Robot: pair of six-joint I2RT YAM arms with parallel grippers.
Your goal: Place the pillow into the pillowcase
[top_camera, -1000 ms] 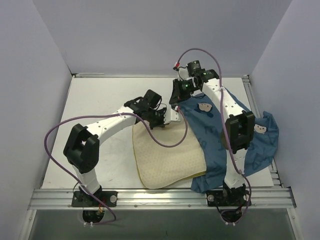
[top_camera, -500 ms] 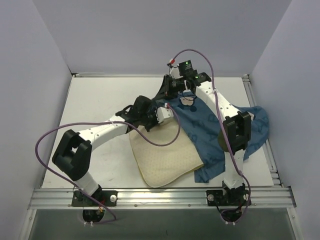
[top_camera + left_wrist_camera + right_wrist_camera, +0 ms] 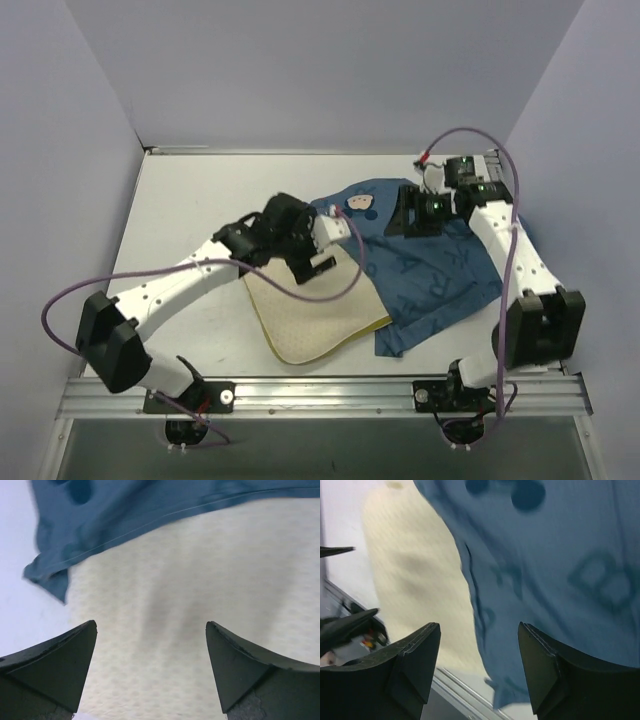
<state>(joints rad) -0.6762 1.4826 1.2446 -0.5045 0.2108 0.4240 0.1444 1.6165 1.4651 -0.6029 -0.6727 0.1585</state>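
The cream quilted pillow [image 3: 310,315] lies flat near the table's front middle. Its far and right parts are covered by the blue printed pillowcase [image 3: 440,275], which spreads to the right with a mouse face near its far edge. My left gripper [image 3: 318,255] hovers over the pillow's far edge. In the left wrist view it [image 3: 151,627] is open above the pillow [image 3: 190,605], with the pillowcase hem [image 3: 125,515] just ahead. My right gripper [image 3: 408,215] is above the pillowcase's far part. Its jaws [image 3: 479,630] are open and empty over the pillowcase [image 3: 560,570] and the pillow [image 3: 405,580].
White table [image 3: 200,200] with grey walls on three sides. A metal rail [image 3: 320,392] runs along the near edge and carries both arm bases. Purple cables loop off each arm.
Both grippers have opened and let go of the pillowcase's far edge. The cloth has dropped flat over the pillow. The right arm swung right; the left arm moved higher and left.
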